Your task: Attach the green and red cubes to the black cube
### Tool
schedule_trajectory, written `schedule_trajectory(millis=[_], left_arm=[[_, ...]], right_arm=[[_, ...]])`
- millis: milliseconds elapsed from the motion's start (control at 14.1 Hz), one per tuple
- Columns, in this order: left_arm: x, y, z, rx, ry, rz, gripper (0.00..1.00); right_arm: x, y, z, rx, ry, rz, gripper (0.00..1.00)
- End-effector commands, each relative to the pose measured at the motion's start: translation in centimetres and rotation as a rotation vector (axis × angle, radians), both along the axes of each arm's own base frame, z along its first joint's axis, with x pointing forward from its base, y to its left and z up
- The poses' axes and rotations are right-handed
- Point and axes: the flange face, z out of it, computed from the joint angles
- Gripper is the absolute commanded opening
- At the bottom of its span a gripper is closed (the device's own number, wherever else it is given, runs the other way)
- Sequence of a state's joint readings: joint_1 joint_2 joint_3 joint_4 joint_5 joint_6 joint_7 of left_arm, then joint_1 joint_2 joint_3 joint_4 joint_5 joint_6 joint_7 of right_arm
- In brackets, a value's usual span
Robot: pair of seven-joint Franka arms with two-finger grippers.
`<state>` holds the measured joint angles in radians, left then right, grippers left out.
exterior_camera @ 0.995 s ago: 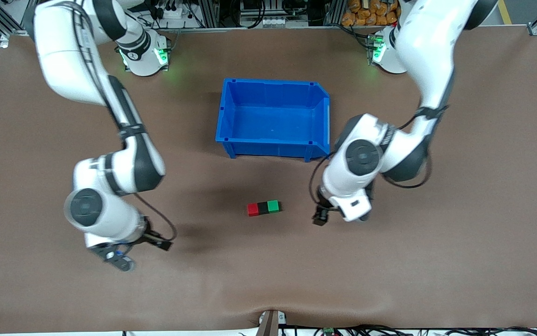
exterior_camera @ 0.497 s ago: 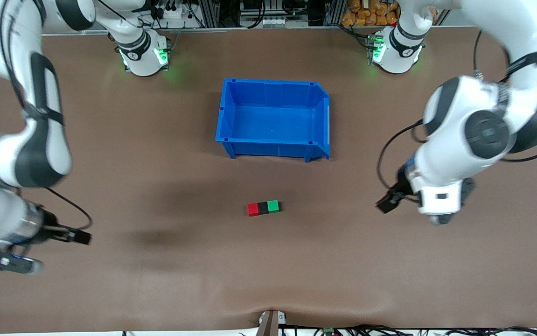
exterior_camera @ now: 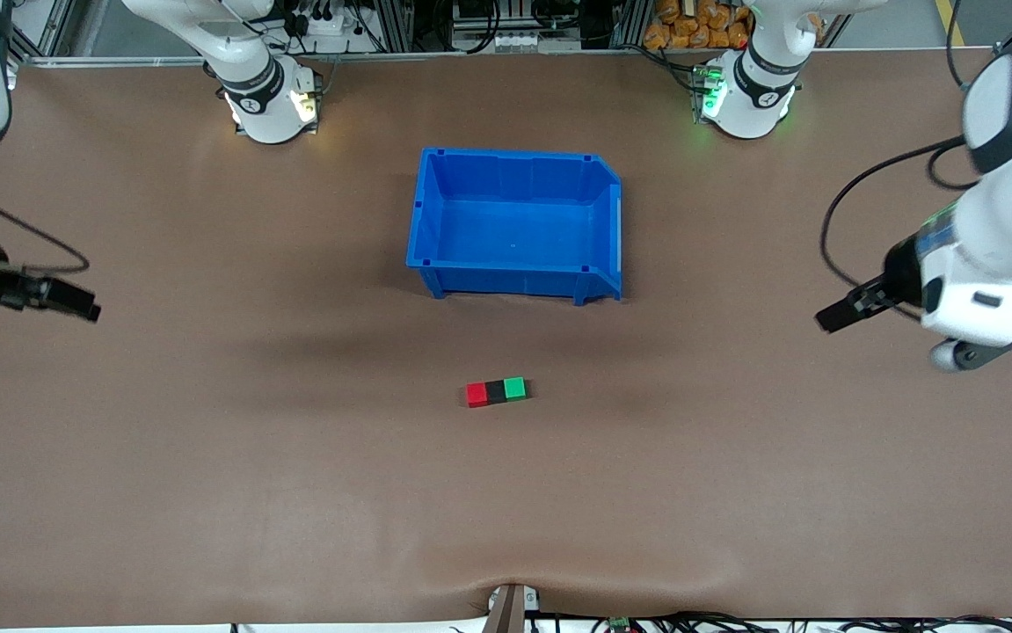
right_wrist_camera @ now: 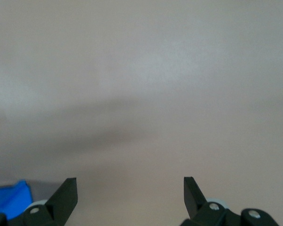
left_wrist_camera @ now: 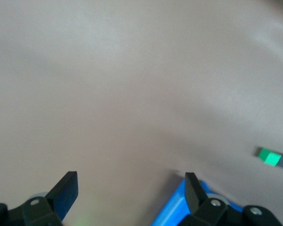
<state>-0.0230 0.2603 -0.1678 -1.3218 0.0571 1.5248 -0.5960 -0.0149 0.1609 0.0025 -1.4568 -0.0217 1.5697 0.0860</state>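
Near the centre of the front view, slightly below the middle, we see three cubes joined in one short row on the brown table point(exterior_camera: 207, 492): the red cube point(exterior_camera: 476, 395), the black cube point(exterior_camera: 495, 392) and the green cube point(exterior_camera: 515, 389). The black cube sits between the other two and touches both; the green one lies toward the left arm's end of the table, the red one toward the right arm's end. Above the row in the frame, farther from the front camera, stands the blue bin point(exterior_camera: 514, 283), well apart from the cubes.

At the right edge of the front view we find the left gripper point(left_wrist_camera: 131, 192), raised over bare table near that end; in its wrist view the fingers are spread wide with nothing between them, and the green cube point(left_wrist_camera: 272, 158) shows at the right edge of that picture. At the left edge of the front view the right gripper point(right_wrist_camera: 130, 194) hangs over bare table, its fingers likewise spread and empty.
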Motion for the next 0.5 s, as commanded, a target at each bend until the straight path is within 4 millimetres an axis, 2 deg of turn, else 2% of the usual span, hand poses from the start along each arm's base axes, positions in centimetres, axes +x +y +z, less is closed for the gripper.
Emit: schedule_trajectory(millis=[0, 71, 213, 284, 426], left_arm=[[-3.2, 2.7, 2.7, 0.006, -0.012, -0.121, 1.0], [-4.6, 2.9, 3.2, 0.009, -0.016, -0.176, 1.0], [-8.0, 2.8, 3.2, 0.028, -0.034, -0.204, 1.0], [-9.5, 2.8, 2.9, 0.036, -0.047, -0.208, 1.0], [-10.3, 2.4, 3.7, 0.04, -0.063, -0.215, 1.0]], right_arm=[[-5.8, -0.2, -0.8, 0.023, 0.017, 0.192, 1.0], [-5.8, -0.2, -1.0, 0.013, 0.023, 0.191, 1.0], [-4.9, -0.8, 2.6, 0.002, -0.031, 0.18, 1.0], [-4.8, -1.0, 3.6, 0.005, -0.007, 0.173, 1.0], [-3.8, -1.3, 5.6, -0.001, -0.04, 0.167, 1.0]])
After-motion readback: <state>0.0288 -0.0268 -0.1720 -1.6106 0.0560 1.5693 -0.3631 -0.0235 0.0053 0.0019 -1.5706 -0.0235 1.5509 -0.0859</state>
